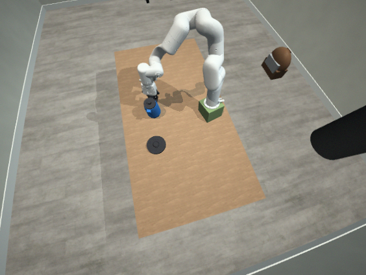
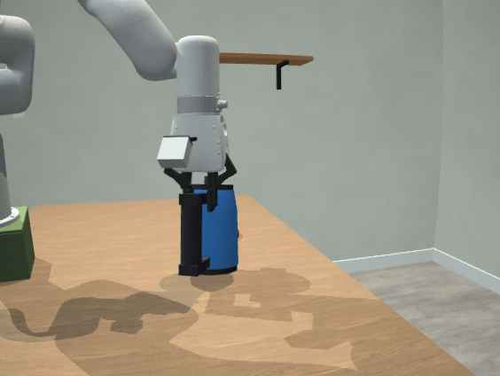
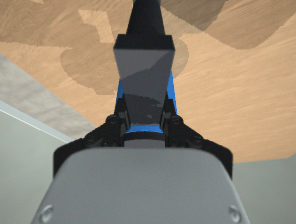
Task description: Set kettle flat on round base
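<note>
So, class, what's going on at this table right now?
A white robot arm has its gripper shut on the black handle of a blue kettle. The kettle hangs upright, close to the table. Its round black base lies apart, with nothing on it.
</note>
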You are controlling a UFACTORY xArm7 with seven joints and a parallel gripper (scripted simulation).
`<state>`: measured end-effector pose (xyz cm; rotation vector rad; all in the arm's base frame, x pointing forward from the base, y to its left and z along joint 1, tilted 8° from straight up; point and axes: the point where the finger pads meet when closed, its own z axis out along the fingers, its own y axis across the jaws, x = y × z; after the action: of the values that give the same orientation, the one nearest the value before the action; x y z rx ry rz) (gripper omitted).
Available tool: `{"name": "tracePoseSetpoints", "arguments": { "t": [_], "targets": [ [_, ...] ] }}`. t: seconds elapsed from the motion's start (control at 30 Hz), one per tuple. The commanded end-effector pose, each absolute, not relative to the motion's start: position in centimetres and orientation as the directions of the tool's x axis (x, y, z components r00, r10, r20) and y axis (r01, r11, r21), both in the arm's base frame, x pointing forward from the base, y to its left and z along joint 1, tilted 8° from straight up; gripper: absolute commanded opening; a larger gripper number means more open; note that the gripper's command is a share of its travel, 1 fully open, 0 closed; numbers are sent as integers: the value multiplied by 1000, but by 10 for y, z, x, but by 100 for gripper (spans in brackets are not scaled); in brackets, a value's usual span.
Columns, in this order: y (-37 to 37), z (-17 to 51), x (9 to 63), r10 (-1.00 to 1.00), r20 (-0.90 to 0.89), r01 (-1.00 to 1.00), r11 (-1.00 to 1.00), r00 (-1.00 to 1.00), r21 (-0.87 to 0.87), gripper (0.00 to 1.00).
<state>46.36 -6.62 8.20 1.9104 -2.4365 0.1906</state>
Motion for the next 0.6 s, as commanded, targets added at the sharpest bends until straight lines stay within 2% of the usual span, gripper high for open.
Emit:
{"name": "tracePoseSetpoints", "arguments": {
  "t": [0.0,0.57],
  "targets": [
    [-66,88,465,-965,106,-969,234,-241,-77,0],
    [-64,99,464,-965,106,-969,234,-241,-77,0]
  ]
}}
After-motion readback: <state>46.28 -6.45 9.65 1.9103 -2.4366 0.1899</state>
